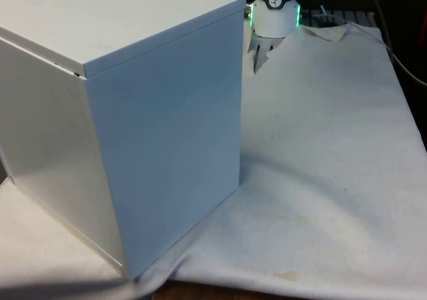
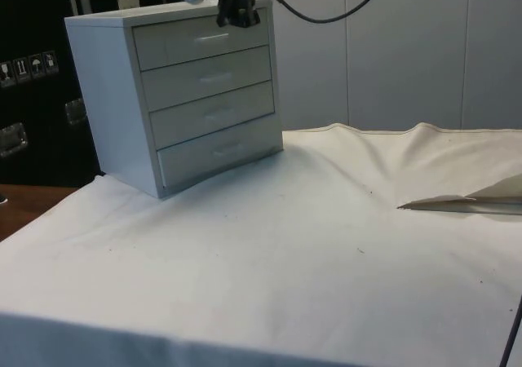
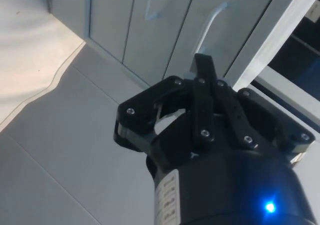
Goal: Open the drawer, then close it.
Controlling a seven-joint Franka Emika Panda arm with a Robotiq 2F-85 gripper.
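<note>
you have the chest of drawers in the upper left of the side view, all four drawers flush and shut, so the opening and the closing are both, by my reading, yet to do. the gripper hangs at the top drawer, near its handle. its fingers look pressed together, holding nothing.
</note>
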